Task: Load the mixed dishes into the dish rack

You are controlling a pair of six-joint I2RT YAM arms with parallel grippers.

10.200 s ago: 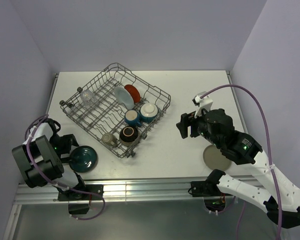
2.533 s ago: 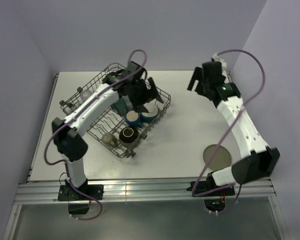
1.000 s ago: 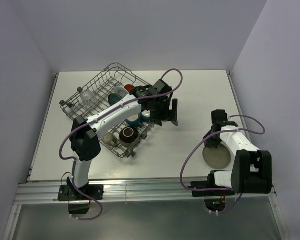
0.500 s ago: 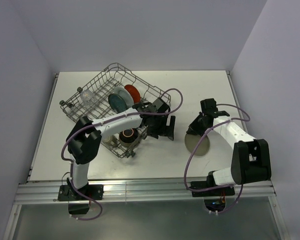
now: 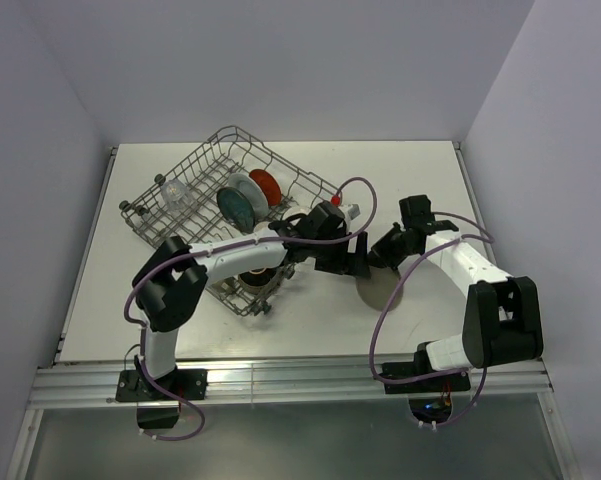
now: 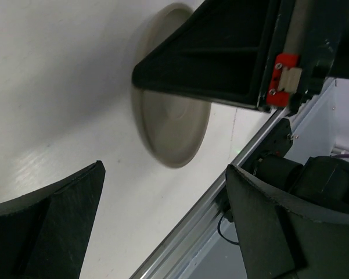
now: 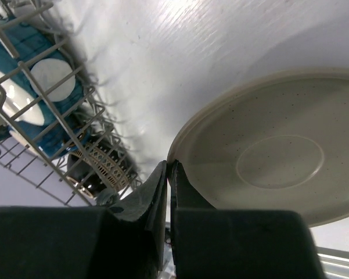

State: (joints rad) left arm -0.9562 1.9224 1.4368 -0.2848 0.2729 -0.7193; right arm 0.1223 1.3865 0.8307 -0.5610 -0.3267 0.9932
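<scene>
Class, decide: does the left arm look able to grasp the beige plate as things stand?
Probably yes: the left gripper is open and faces the beige plate, though the right gripper's fingers cover part of it; the right gripper pinches only one edge.

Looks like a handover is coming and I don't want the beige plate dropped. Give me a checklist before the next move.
1. Right gripper shut on the rim of the beige plate: ok.
2. Left gripper jaws wide open: ok.
3. Plate lined up ahead of the left gripper: ok, it sits centred in the left wrist view.
4. Plate rim between the left fingers: cannot tell.
5. Plate lifted clear of the table: cannot tell.
</scene>
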